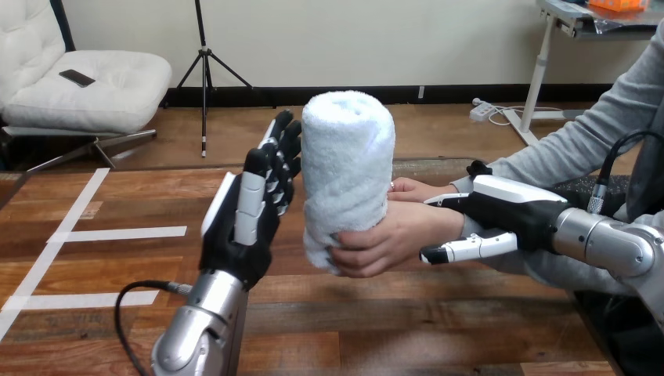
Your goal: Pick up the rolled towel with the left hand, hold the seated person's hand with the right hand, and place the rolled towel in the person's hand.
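The left hand [249,215] is seen released, its fingers straight and pointing up, the palm turned toward the rolled towel [348,168]. It stands just beside the roll, and whether the fingertips touch the cloth cannot be told. The right hand [501,213] is open around the person's wrist, with the thumb laid under the wrist and the fingers above it. The rolled towel is held upright above the wooden table [391,329], gripped near its lower end by the person's hand [387,239], whose fingers are curled round it. A 2nd hand of the person [411,189] is seen behind the roll. The placing is judged done or nearly so, since the weight appears to be borne by the person alone. The towel is judged light, soft and compressible, with a looped surface that gives plenty of friction, so slipping is unlikely and nothing can break. The risk is thought to lie in the roll loosening or sagging if it is pinched at 1 end or by a loose edge. Should it need taking by the robot, a wrap round the middle would be advised, with the outer flap trapped under the fingers.
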Motion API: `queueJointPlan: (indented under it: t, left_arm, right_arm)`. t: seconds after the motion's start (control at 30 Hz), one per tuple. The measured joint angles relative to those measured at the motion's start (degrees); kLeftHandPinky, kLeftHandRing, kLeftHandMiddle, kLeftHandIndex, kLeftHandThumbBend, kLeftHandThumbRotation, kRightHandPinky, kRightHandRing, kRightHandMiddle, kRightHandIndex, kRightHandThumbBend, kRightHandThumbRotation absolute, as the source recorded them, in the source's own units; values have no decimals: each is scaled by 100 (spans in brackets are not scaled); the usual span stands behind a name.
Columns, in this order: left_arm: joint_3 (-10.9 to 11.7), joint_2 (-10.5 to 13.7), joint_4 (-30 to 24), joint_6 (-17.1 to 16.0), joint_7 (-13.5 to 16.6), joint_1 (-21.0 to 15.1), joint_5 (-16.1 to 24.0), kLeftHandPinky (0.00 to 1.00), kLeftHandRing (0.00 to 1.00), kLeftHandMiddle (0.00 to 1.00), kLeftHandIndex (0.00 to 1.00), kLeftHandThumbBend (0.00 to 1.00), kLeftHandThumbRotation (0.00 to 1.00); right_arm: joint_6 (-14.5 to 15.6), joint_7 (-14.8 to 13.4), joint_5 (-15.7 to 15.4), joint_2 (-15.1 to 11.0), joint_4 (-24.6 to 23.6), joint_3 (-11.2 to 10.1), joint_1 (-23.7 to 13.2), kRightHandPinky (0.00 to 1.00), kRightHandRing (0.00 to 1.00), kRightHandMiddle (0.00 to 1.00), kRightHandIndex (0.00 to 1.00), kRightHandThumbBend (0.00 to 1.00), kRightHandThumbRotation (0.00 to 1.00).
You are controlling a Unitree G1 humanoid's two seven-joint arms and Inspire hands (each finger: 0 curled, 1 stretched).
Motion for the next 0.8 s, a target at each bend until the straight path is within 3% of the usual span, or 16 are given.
queueJointPlan:
  t: [0.17, 0.47, 0.8]
  left_arm:
    - [29, 62, -29, -1, -21, 66, -37, 100, 100, 100, 100, 100, 98]
    - [50, 110, -233, 6, -162, 312, -285, 100, 100, 100, 100, 100, 100]
    - [46, 143, -787, 123, -128, 763, -343, 100, 100, 100, 100, 100, 100]
  right_arm:
    - [73, 39, 174, 1, -91, -60, 46, 82, 84, 86, 89, 100, 84]
    - [195, 119, 646, 6, -328, -350, 270, 77, 84, 87, 88, 100, 82]
    - [285, 117, 1148, 10, -758, -723, 687, 76, 86, 89, 90, 100, 94]
